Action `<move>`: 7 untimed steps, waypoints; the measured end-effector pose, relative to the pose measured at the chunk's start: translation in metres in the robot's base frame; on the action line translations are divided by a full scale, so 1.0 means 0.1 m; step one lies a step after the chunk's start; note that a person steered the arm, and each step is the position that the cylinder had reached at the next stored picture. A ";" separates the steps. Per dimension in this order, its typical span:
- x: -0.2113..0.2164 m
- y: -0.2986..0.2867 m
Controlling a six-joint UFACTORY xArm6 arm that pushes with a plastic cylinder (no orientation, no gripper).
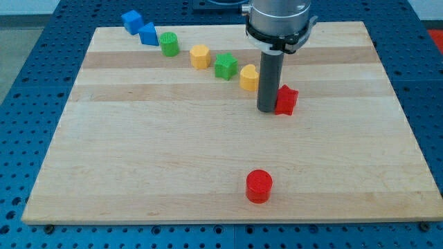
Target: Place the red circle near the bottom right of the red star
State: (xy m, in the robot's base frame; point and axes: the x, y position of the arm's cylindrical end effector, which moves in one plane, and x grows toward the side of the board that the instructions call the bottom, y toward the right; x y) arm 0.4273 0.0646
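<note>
Wooden board (pixel 138 152): my tip (pixel 268 109) apparently touching red star (pixel 286 99); red circle (pixel 259 185) well apart.

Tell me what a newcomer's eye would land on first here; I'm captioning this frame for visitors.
First the thick dark rod coming down from the view's top, my tip right against the left side of the red star. Then the red circle, alone near the view's bottom. Last, a slanting row of blue, green and yellow blocks running from the upper left toward the rod.
</note>
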 end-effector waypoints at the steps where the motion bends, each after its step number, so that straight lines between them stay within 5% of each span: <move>1: 0.00 0.08; 2: 0.03 0.02; 4: 1.42 -1.26; 5: 1.45 -1.77; 7: 1.84 -0.41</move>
State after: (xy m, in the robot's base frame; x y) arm 0.6117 0.0241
